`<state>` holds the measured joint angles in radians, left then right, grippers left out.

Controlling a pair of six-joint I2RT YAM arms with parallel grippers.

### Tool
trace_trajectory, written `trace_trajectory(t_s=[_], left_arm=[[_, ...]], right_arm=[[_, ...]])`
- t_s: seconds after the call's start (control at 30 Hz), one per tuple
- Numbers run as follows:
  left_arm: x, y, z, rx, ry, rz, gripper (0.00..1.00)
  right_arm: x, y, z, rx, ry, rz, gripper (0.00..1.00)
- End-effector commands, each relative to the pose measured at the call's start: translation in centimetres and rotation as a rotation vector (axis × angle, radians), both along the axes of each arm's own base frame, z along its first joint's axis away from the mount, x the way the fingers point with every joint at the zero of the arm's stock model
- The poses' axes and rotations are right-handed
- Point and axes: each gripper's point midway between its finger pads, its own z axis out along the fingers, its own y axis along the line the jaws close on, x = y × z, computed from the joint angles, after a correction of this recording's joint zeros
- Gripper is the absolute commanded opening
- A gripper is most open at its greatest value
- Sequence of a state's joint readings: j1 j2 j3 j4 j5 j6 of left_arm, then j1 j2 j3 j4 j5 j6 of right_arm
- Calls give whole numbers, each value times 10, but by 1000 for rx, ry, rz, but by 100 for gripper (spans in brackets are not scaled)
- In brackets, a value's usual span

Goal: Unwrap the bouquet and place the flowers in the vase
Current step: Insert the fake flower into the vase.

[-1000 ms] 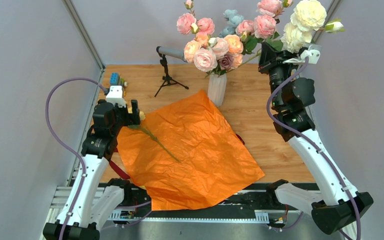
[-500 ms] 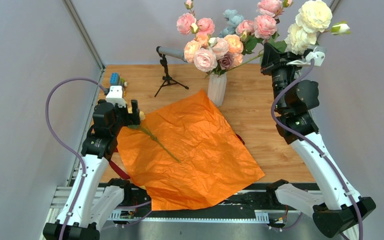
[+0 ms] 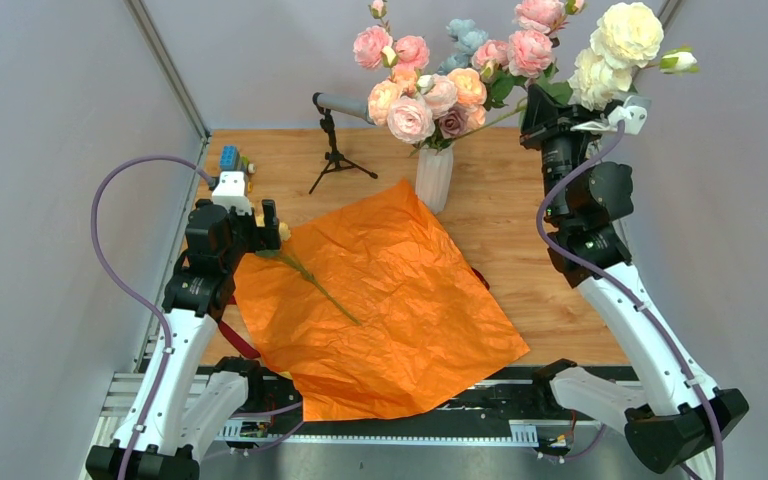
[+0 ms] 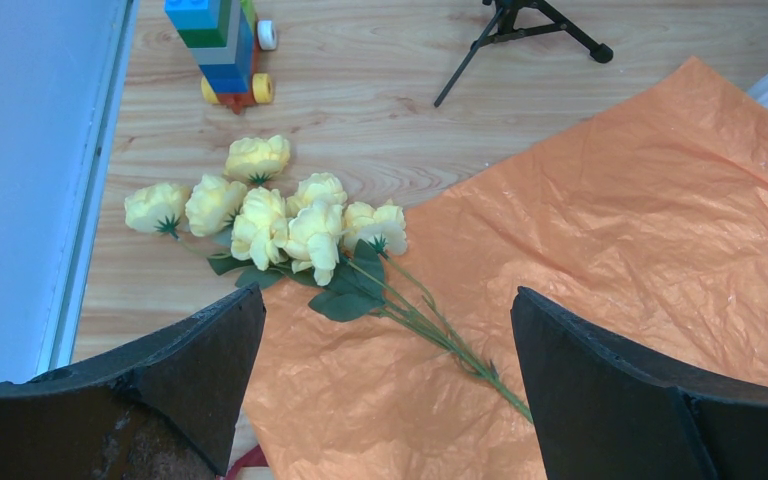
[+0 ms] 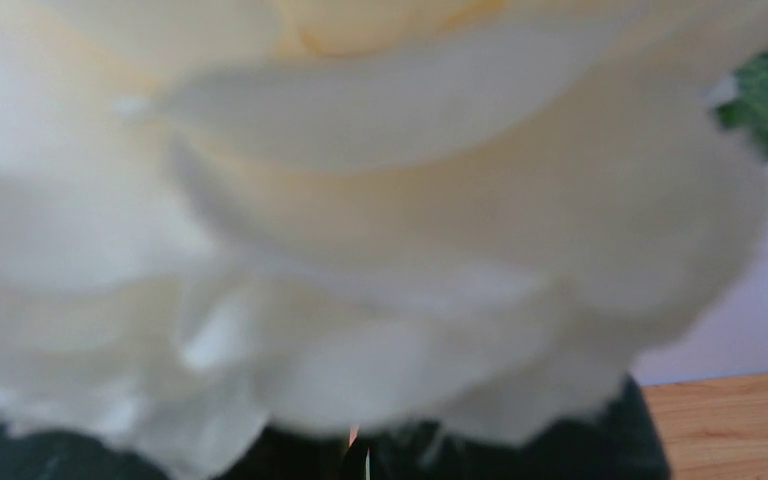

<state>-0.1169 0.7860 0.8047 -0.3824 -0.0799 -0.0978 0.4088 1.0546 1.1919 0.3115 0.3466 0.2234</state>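
The orange paper (image 3: 380,300) of the bouquet lies spread flat on the table. The white ribbed vase (image 3: 433,178) stands behind it and holds pink, peach and blue flowers (image 3: 425,85). High at the back right, my right gripper (image 3: 535,108) is shut on the stem of a cream flower spray (image 3: 615,45). Its blurred bloom (image 5: 360,200) fills the right wrist view above the right gripper (image 5: 360,460). My left gripper (image 4: 385,300) hangs open over the paper's left edge, well above the green stems (image 4: 440,330) of a yellow flower bunch (image 4: 270,210) that lies on the table.
A black microphone stand (image 3: 335,150) stands left of the vase. A toy of coloured blocks (image 4: 222,50) sits at the back left near the wall. Dark red ribbon (image 3: 238,340) shows at the paper's left edge, and another piece (image 3: 480,278) at its right edge.
My right arm has carried the cream spray slightly to the right. The left arm, paper and yellow bunch have not moved.
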Motion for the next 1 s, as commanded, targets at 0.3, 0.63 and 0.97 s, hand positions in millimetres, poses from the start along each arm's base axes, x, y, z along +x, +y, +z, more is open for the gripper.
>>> trace_trajectory(t_s=[0.3,0.63,0.97], left_arm=[[1,1,7,14,-33,-8,100],[2,0,5,12,-27,-13,100],[2,0,4,14,-25,-13,100]], right_arm=[[-1,-7,11,7,-41,-34,0],[-23,-10,16,32,-43,3,0],[-12,-11,10,19,-44,-28,0]])
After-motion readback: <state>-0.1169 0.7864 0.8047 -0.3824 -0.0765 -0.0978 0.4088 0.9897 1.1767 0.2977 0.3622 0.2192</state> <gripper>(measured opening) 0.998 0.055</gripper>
